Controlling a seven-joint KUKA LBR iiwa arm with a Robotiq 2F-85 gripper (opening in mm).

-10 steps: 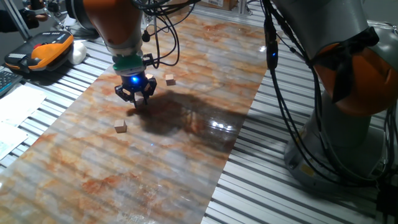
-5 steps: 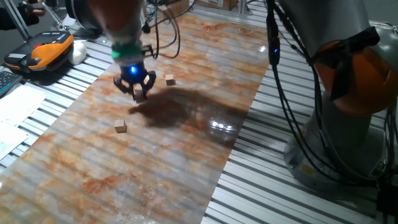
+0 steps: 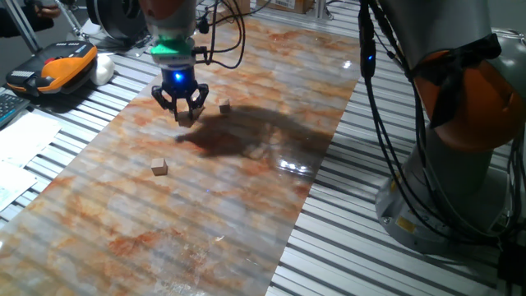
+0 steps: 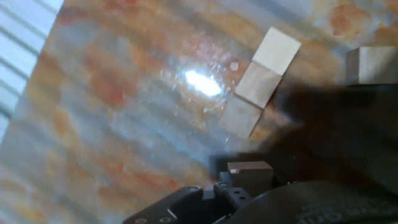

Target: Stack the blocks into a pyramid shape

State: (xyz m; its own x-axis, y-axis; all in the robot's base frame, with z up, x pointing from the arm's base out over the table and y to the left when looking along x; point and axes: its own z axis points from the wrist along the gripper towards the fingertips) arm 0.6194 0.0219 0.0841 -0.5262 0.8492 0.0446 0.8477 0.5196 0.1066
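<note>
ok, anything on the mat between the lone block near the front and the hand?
Nothing. In the fixed view the stretch from the lone block up to the hand is bare marbled mat.

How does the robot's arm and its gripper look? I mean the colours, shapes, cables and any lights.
The arm has rounded orange casing. Below it sits a green ring, then a dark wrist part with a bright blue light. The gripper is black, with short fingers that spread like claws. Black cables loop loosely beside the wrist. In the hand view the gripper shows its black fingers and their bolts at the bottom edge.
</note>
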